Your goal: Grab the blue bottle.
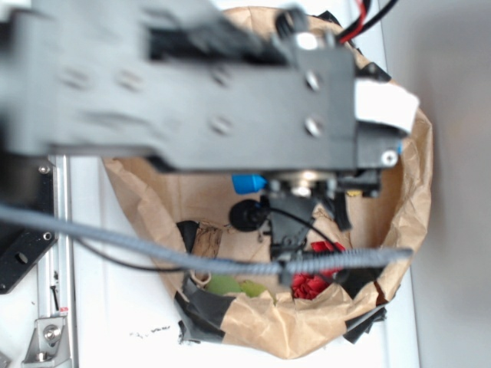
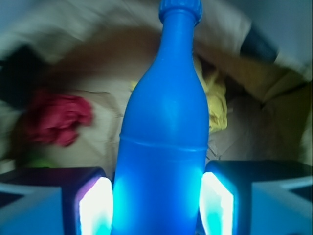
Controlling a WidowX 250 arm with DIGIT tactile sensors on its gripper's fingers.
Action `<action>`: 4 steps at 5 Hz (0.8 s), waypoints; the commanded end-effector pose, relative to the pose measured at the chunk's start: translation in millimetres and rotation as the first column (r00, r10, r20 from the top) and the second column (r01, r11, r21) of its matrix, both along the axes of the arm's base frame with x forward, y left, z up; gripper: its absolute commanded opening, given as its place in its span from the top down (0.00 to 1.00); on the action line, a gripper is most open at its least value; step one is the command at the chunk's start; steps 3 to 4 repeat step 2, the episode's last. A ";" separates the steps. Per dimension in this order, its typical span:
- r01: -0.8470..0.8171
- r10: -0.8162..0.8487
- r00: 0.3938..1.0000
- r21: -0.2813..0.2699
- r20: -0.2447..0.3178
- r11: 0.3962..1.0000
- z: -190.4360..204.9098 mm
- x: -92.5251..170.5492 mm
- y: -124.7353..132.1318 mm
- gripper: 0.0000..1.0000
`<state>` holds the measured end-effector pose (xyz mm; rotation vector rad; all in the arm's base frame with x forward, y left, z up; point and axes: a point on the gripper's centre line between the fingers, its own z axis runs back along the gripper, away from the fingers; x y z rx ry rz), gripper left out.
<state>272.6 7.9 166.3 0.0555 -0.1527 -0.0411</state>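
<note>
The blue bottle [image 2: 164,147] fills the middle of the wrist view, neck pointing away, its body standing between my two pads [image 2: 95,205]. Both pads lie against its sides, so my gripper [image 2: 159,208] is shut on it. In the exterior view only a small blue part of the bottle [image 1: 247,184] shows under the arm, above the inside of the brown paper bag [image 1: 414,192]. The gripper [image 1: 307,218] hangs there inside the bag's mouth; the large blurred arm hides most of it.
A red cloth [image 1: 311,285] lies in the bag's front; it also shows in the wrist view [image 2: 56,117]. A yellow cloth [image 2: 215,105] lies behind the bottle. A green item [image 1: 230,286] and a grey cable [image 1: 153,249] are near the bag's front wall.
</note>
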 end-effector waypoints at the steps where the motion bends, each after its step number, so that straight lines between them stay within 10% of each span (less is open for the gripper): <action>1: -0.200 0.201 0.978 -0.032 0.060 0.979 34.0 -6.8 -5.6 1.00; 2: -0.191 0.191 0.981 0.019 0.039 0.981 30.6 -7.6 -2.2 0.78; 4: -0.191 0.191 0.981 0.019 0.039 0.981 30.6 -7.6 -2.2 0.78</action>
